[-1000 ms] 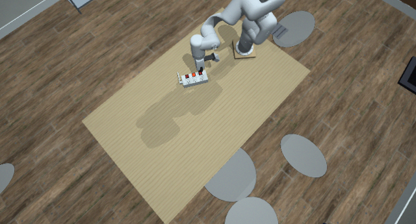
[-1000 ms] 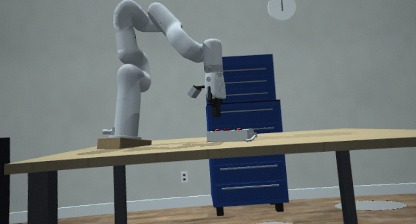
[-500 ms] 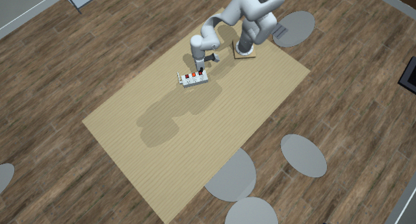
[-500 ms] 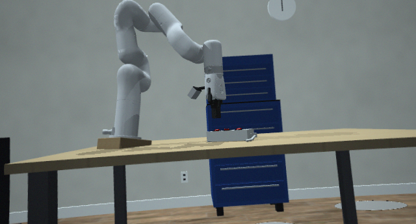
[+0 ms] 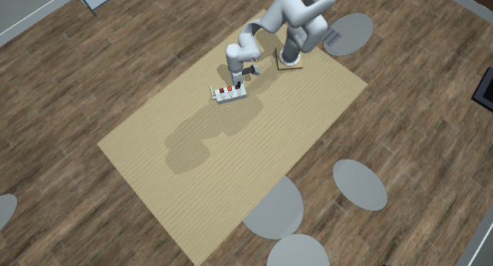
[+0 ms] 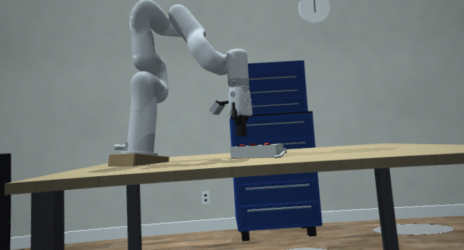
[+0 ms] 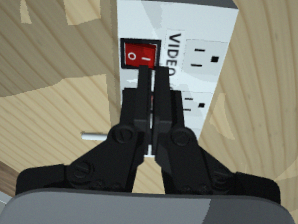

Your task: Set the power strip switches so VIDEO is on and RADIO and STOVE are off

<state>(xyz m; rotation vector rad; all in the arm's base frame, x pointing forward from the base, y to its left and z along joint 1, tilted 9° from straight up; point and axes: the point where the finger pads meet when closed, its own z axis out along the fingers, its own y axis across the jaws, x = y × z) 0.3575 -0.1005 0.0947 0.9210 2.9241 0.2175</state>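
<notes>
A long wooden bench (image 6: pixel 326 159) on dark legs carries everything, with a blue drawer cabinet (image 6: pixel 277 83) standing behind it against the grey wall. The white arm (image 6: pixel 145 98) rises from a small wooden base block (image 6: pixel 159 159) near the left end of the bench in the exterior view, bends over at the top and reaches down to the right, its wrist pointing straight down.

The power strip (image 5: pixel 231 97) lies flat on the bench, right way up, close to the arm's base and well away from the bench's other edges; its short cord stub (image 5: pixel 211 92) sticks out at one end. Three red rocker switches sit in a row along its top. In the wrist view the end switch (image 7: pixel 140 54), beside the printed word VIDEO (image 7: pixel 174 52), shows clearly; the other two are hidden under the gripper.

The gripper (image 7: pixel 153 79) hangs just above the strip, apart from it in the exterior view. Its black fingers are pressed together with nothing between them, tips just short of the VIDEO switch.
</notes>
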